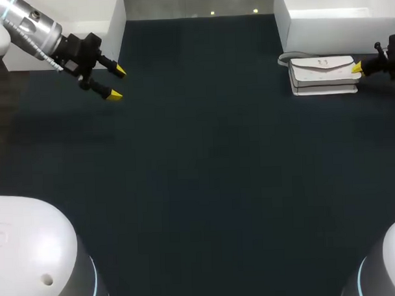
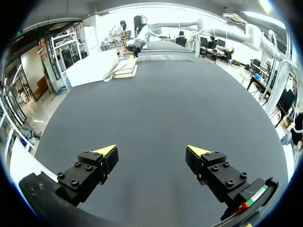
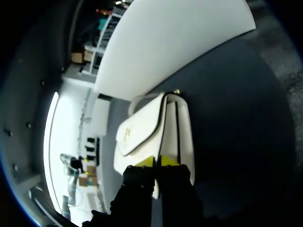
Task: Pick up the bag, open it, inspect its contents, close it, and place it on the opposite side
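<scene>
A: Quick, near to far. What's closest?

B: Lower corners of the head frame: the white bases of my 2 arms, left base [image 1: 32, 248] and right base [image 1: 393, 258]. Between and beyond them is the dark surface [image 1: 198, 180], running up thru mid frame.

A: Claws?

B: Left claw [image 1: 117, 84] is upper left of frame, over the surface. Tips are wide apart and it holds nothing. It's well apart from the bag.

A: And the bag?

B: Bag [image 1: 323, 75] is upper right. It's white, lying flat on the surface w/ the flap shut, and its strap [image 1: 290, 56] curls at its left end. Right claw [image 3: 156, 161] enters at the right edge of frame, at the bag's right end. In the wrist view its tips are nearly together w/ a thin white edge of the bag between them. It looks pinched from both sides.

A: So, progress?

B: Early, imo. The grip looks made, but the bag isn't lifted yet. Left to do: lift it, open the flap, look inside, close it, carry it across to the left side. Approx. the whole job.

A: Anything past the bag?

B: A white board [image 1: 339, 13] stands just behind it in the upper right corner. Another white board [image 1: 95, 12] stands upper left, behind the left claw.
</scene>
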Robot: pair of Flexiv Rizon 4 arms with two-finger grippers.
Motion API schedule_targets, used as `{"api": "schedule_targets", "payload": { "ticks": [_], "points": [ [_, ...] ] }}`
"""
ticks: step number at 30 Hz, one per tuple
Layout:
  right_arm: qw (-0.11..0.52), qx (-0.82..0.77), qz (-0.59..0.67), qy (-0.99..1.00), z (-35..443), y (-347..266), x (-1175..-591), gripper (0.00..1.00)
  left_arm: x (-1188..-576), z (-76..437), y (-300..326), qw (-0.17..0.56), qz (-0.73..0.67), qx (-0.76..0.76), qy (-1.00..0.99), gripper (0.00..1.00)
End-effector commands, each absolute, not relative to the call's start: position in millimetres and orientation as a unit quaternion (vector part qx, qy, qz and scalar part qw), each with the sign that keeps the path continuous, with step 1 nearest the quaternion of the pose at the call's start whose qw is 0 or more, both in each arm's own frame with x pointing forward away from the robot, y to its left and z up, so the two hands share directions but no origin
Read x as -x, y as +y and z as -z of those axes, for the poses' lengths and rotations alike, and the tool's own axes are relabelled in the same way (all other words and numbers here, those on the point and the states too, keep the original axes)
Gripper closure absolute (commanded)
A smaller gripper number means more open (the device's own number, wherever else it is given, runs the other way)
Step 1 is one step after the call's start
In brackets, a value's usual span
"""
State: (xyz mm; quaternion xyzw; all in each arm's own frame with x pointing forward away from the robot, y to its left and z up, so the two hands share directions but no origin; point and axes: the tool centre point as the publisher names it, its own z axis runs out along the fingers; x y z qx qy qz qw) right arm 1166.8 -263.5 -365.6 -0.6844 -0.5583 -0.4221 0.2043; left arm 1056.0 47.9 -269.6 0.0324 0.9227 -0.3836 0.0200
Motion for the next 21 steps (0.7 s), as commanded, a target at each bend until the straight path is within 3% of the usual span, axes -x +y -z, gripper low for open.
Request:
{"api": "schedule_targets", "payload": {
  "ticks": [1, 21],
  "points": [
    [0.391, 0.594, 0.263, -0.652, 368.7, -258.3, -1169.5, 1.00, -1056.0, 270.7, 47.9, 0.021, 0.385, -0.033, 0.922, 0.00],
    [0.389, 0.594, 0.281, -0.646, 366.2, -242.1, -1157.6, 1.00, -1056.0, 270.7, 47.9, 0.021, 0.385, -0.033, 0.922, 0.00]
  ]
}}
